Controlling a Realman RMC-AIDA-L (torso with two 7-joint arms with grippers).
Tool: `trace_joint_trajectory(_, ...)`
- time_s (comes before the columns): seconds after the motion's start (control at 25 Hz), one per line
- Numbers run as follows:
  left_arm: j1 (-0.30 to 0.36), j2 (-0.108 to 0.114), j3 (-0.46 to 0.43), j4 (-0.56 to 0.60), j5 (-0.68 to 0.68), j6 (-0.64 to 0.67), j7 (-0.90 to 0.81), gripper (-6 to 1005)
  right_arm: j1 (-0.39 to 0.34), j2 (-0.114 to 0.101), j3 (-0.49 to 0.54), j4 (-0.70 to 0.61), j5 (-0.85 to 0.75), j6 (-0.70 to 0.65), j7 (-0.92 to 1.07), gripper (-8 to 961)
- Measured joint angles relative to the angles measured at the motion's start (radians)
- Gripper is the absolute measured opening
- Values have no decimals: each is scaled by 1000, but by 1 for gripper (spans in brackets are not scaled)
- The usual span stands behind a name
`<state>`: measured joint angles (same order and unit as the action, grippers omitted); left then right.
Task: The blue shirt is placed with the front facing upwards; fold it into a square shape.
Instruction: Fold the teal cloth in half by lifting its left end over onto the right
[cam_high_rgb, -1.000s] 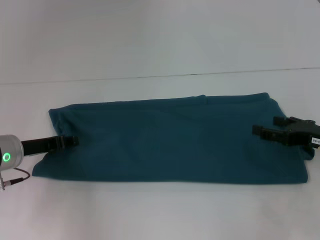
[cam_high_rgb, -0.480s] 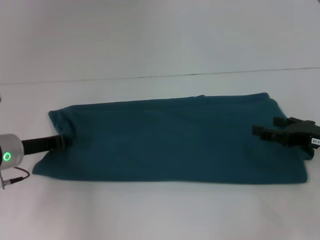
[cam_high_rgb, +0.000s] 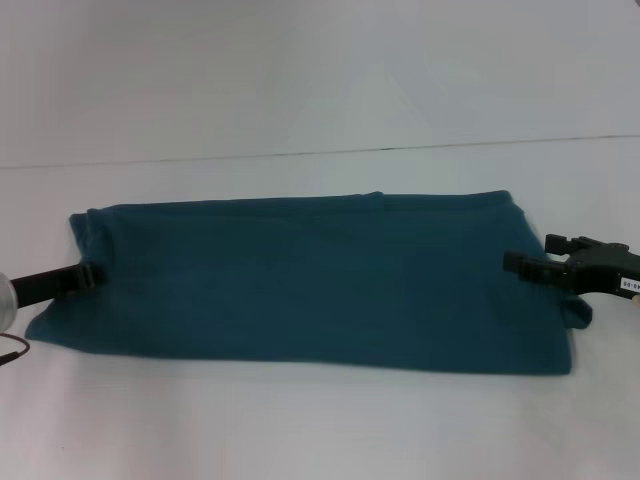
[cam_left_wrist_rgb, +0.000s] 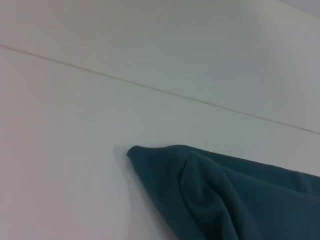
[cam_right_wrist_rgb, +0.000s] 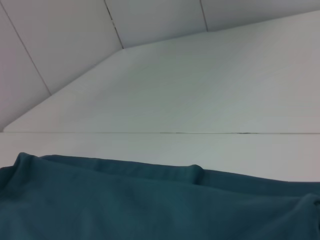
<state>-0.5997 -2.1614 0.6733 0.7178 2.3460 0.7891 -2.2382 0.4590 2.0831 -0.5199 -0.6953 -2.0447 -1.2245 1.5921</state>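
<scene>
Spread flat on the white table (cam_high_rgb: 300, 430): the blue shirt (cam_high_rgb: 320, 285), folded into one long band running from side to side, plain teal cloth facing up, no lettering showing. Front edge nearly straight; back edge broken by a small step near the middle of the shirt. Right end rounded, with a little flap of cloth sticking out past the front right corner.

At the shirt's left end, about halfway between its back and front edges: the left gripper (cam_high_rgb: 92, 276), reaching in low from beyond the shirt, tips just over the edge and pinched narrow on the cloth there. Seen from the left wrist, the same end of the shirt (cam_left_wrist_rgb: 225, 200) drawn to a point, with a raised rounded fold just inside it.

Over the shirt's right end, about halfway between its back and front edges: the right gripper (cam_high_rgb: 529, 252), pointing toward the middle of the shirt, two dark fingers set apart, nothing between them. From the right wrist, only the shirt's (cam_right_wrist_rgb: 150, 205) layered back edge, lying low.

Beyond the shirt's back edge, well apart from it: a thin dark seam (cam_high_rgb: 300, 155) across the table.
</scene>
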Motion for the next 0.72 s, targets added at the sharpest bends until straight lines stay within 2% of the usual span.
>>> trace_joint_trajectory(0.44,22,-3,-4,26,-5,-91,-2,71,23,0,-8,24,-2,21,-4,930)
trace_joint_trajectory(0.72,50,-4,80,89,-114,-56,2,71,40,-1,-12,51,-5,48,-12,930)
